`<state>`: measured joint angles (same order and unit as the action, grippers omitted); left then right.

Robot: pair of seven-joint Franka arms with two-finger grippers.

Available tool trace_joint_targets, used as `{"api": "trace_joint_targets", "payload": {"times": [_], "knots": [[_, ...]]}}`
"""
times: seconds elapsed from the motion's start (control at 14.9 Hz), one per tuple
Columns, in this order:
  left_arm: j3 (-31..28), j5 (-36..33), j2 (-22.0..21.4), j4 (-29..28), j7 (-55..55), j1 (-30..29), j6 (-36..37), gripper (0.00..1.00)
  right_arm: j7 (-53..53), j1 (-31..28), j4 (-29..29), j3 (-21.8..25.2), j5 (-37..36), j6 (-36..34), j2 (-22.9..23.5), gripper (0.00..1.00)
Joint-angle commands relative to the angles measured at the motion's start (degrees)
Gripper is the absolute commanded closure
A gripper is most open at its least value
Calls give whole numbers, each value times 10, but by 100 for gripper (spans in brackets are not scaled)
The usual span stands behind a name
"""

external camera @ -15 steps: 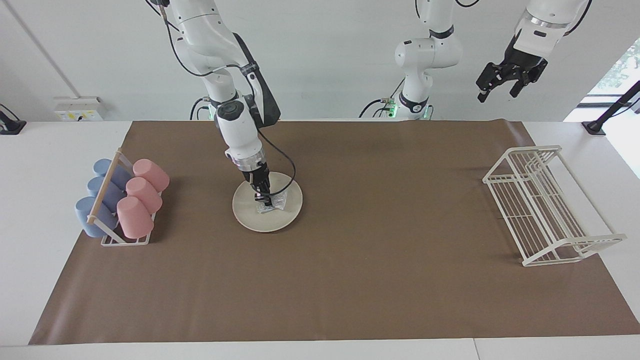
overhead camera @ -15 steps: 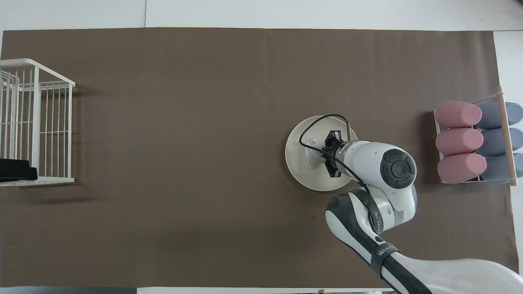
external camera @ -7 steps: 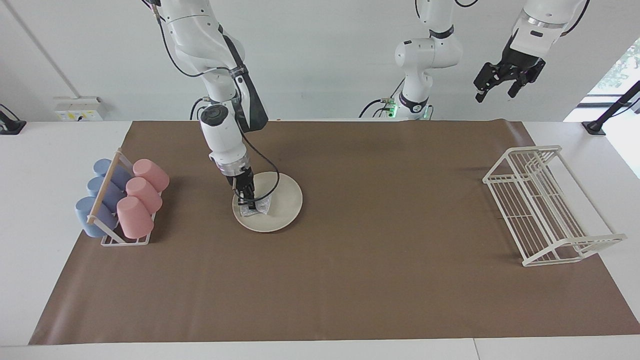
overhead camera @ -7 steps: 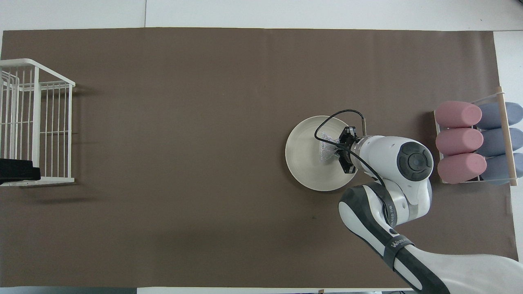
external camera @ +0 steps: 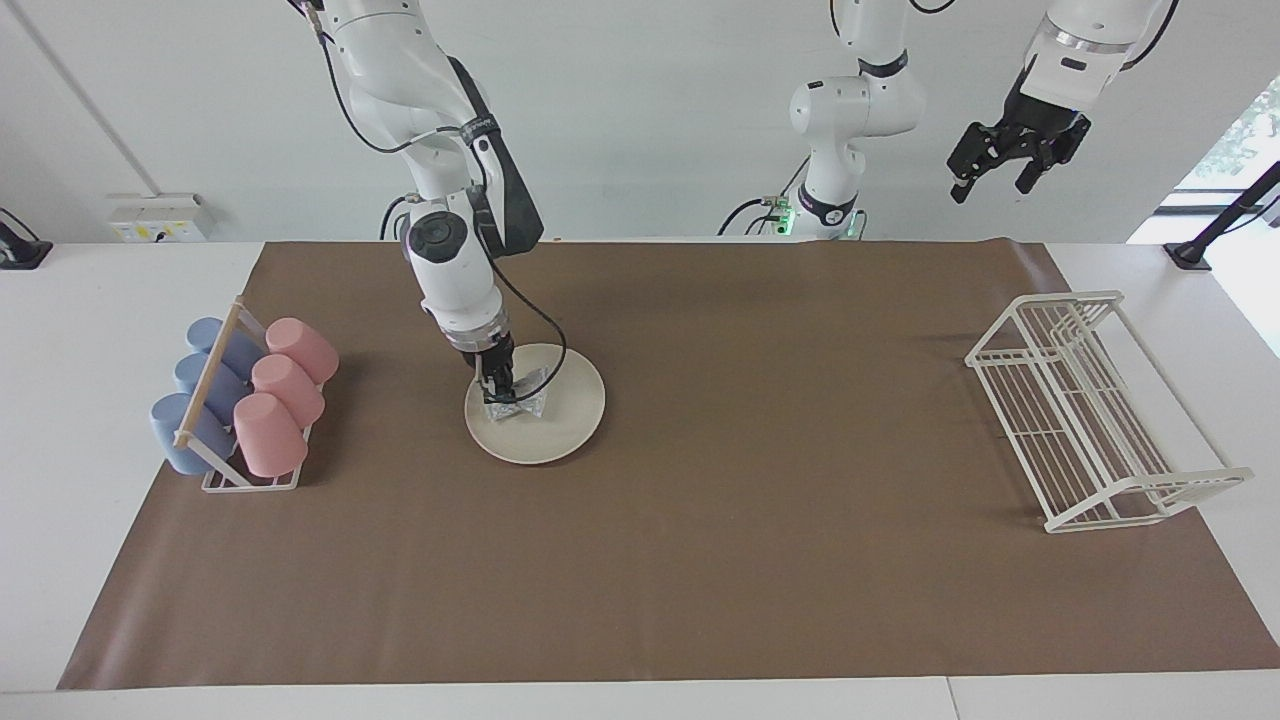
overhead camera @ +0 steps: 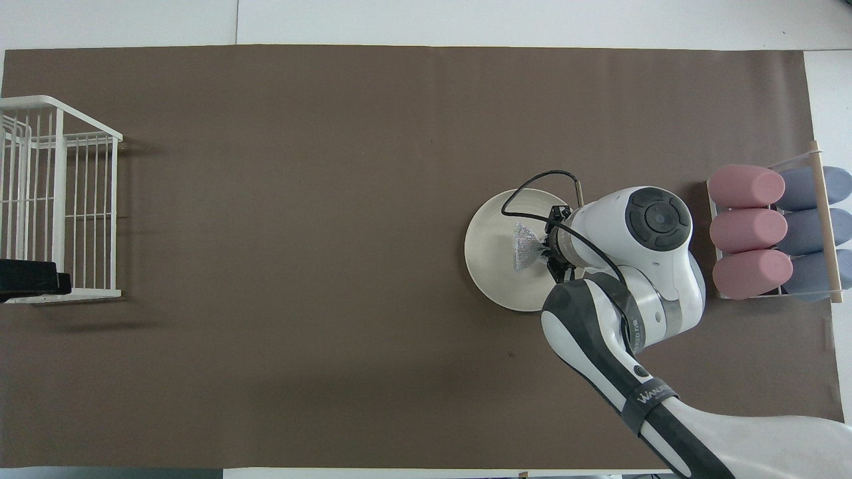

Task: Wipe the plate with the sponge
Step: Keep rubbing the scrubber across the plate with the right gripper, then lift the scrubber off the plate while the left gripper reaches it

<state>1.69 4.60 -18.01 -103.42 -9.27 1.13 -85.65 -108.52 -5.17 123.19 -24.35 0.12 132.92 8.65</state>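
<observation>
Right gripper (external camera: pixel 503 398) clamped tight on the sponge (external camera: pixel 520 404), lifting it off the plate (external camera: pixel 565 420). Over the plate's face in the facing view, sponge is around 9 o'clock from the plate's centre, on the side toward the cup rack (external camera: pixel 222 440). Overhead view: sponge (overhead camera: pixel 526 247) is near the plate's centre, slightly toward 3 o'clock, with bare plate (overhead camera: pixel 489 249) at 9 o'clock of it. Right arm comes down over the plate's robot-side rim, its black cable looping over the plate.

Plate lies flat on the brown mat (external camera: pixel 700 560), toward the right arm's end of the table, just beside the cup rack but apart from it. Rack holds three pink cups (external camera: pixel 285 395) and three blue cups (external camera: pixel 205 395) lying on their sides.

Left gripper (external camera: pixel 1005 170) hangs high over the left arm's end of the table, jaws spread wide, holding nothing; that arm waits. White wire dish rack (external camera: pixel 1095 410) stands on the mat at that end, well apart from the plate.
</observation>
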Motion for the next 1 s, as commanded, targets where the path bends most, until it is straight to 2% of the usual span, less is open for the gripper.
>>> {"api": "trace_joint_targets", "payload": {"times": [0.0,0.13,0.4,0.67,0.8,0.94], "knots": [[-6,95,-9,-21,-6,-16,-11,0,-62,36,-85,-4,-22,-85,4,100],[-7,168,-5,-43,-6,-17,-25,0,-107,64,-129,-5,-22,-124,4,100],[-6,298,-3,-120,4,-14,-91,0,-149,107,-181,-5,-22,-184,2,100],[-6,439,18,-173,89,-10,-118,0,-179,125,-270,-8,-19,-265,2,100],[-6,493,45,-186,142,-2,-120,0,-195,138,-318,-8,-15,-302,2,100],[-5,530,78,-187,184,25,-121,0,-219,152,-339,-10,-15,-304,2,100]]}}
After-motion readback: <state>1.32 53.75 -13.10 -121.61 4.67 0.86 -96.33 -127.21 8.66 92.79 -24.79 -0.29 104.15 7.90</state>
